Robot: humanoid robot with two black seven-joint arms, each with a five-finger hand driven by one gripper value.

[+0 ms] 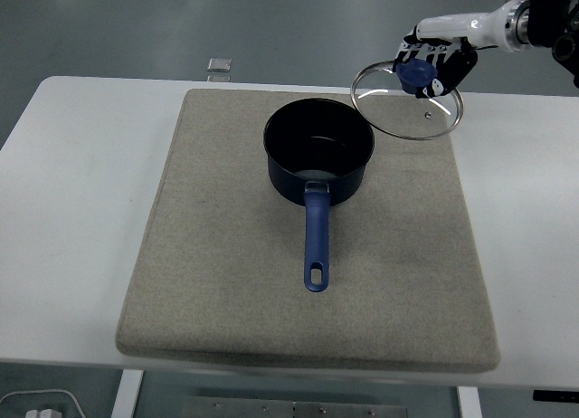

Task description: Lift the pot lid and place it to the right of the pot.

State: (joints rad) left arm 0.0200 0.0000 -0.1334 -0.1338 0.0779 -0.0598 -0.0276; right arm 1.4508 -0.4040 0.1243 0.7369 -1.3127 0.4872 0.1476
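White table (pixel 81 210) on a grey floor, with a beige mat (pixel 226 282) covering most of the middle. Small clear object (pixel 218 65) sits at the far edge of the table, behind the mat, too small to identify. Dark blue pot (pixel 318 156) stands upright on the far half of the mat, open, with its blue handle (pixel 316 242) pointing toward the near edge; the handle has a hanging hole at its end. Right hand (pixel 432 63) comes in from the top right corner on a white forearm, fingers clamped round the blue knob (pixel 416 72) of the glass lid (pixel 407 101). Lid is off the pot and held in the air, up and to the right of the pot, tilted, its metal rim over the far right part of the mat. Lid and pot are apart, lid's left rim near the pot's right rim in this view. Left arm not visible
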